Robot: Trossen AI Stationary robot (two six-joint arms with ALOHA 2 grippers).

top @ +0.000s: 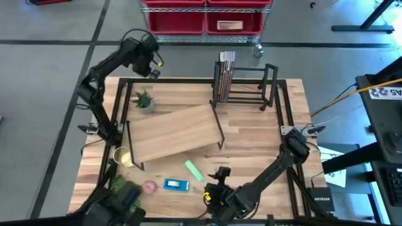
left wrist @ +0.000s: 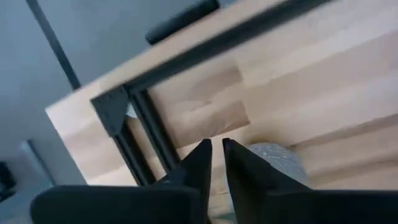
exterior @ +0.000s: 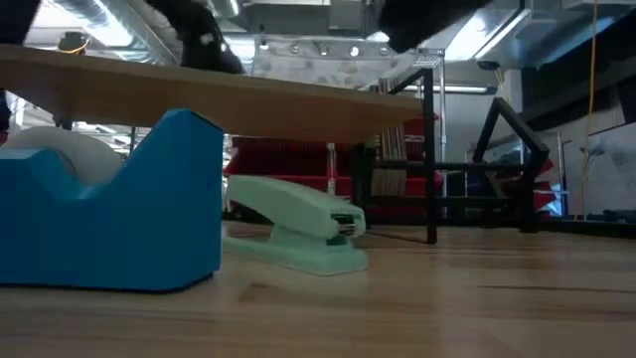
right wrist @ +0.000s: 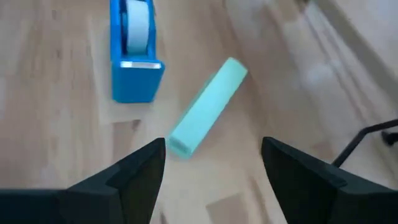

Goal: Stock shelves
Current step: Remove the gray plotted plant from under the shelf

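The wood-topped shelf (top: 176, 133) stands on its black legs mid-table, and its top (exterior: 199, 94) also shows in the low view. Behind it is the black rack (top: 246, 85) with several books (top: 226, 68) upright at its left end. A mint-green stapler (top: 193, 169) (right wrist: 208, 109) and a blue tape dispenser (top: 176, 184) (right wrist: 134, 53) lie near the front edge. My right gripper (right wrist: 214, 155) hovers open just short of the stapler's near end. My left gripper (left wrist: 216, 155) is slightly open above the table's far left corner, over a small potted plant (top: 144, 100).
A pale roll (top: 122, 155) sits by the shelf's left leg. A pink object (top: 149, 187) and something green (top: 119, 185) lie at the front left. A cart with red bins (top: 204, 19) stands beyond the far edge. Bare wood lies right of the shelf (top: 264, 144).
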